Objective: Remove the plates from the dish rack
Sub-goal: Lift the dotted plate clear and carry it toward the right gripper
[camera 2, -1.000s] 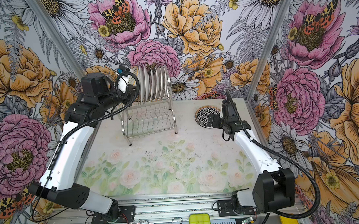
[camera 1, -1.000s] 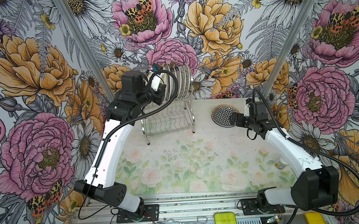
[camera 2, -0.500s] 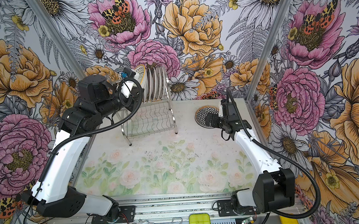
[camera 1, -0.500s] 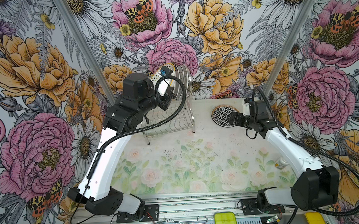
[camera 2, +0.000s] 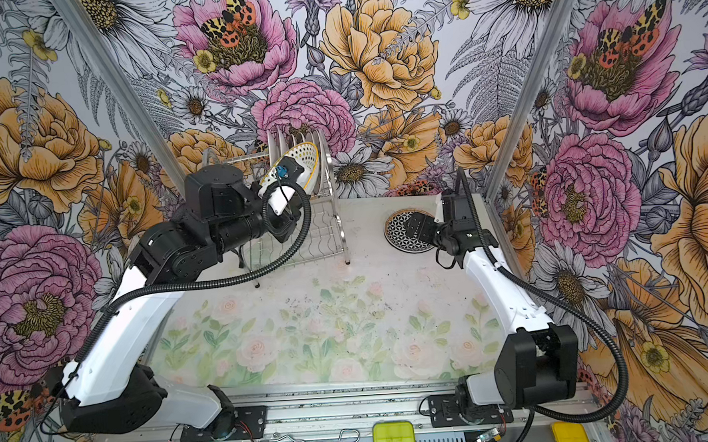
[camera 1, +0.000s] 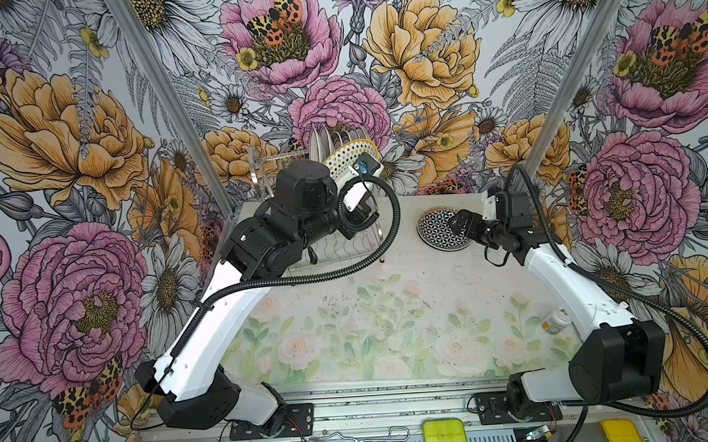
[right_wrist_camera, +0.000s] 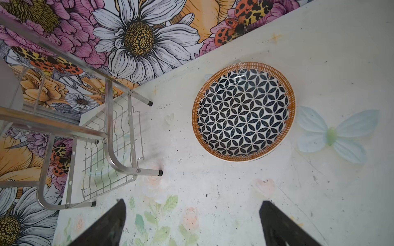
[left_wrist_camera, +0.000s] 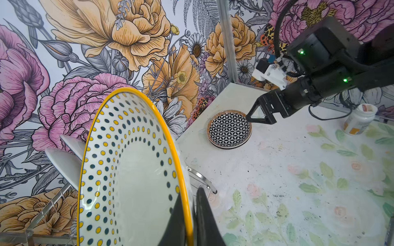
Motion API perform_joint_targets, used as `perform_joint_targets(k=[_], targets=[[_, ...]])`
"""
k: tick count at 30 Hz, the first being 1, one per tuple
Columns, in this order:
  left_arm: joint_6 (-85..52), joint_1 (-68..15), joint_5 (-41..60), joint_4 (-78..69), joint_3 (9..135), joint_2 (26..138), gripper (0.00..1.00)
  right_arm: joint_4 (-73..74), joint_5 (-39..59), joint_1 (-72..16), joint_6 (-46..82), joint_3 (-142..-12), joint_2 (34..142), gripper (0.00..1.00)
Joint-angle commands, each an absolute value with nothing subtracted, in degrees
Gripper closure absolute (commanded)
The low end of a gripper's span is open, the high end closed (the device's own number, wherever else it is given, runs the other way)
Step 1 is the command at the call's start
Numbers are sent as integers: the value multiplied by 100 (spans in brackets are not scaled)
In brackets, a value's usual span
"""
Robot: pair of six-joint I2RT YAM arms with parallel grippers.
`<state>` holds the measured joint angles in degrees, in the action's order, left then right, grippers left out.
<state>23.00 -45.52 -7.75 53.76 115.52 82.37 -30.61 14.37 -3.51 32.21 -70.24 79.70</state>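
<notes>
Dotted plate (left_wrist_camera: 128, 170) is now drawn out of dish rack (camera 2: 303, 241), clenched in left pincer (left_wrist_camera: 190, 217); right pincer (right_wrist_camera: 193, 202) is held released.

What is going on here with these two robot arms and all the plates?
The left gripper is shut on the rim of a dotted, yellow-edged plate, holding it tilted over the dish rack. Several more plates stand on edge in the rack. The right gripper is open and hovers near a patterned plate that lies flat on the table, to the right of the rack.
</notes>
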Motion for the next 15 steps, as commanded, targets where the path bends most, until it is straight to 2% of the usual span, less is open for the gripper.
perform_joint_targets(k=[1, 15], targets=[[2634, -4942, -1600, 4829, 11611, 8080, 100, -2981, 1714, -210, 3664, -7216, 7992, 1], [2749, -6032, -2414, 4950, 11689, 8746, 100, -2962, 2753, 196, 4294, -7163, 6940, 1]])
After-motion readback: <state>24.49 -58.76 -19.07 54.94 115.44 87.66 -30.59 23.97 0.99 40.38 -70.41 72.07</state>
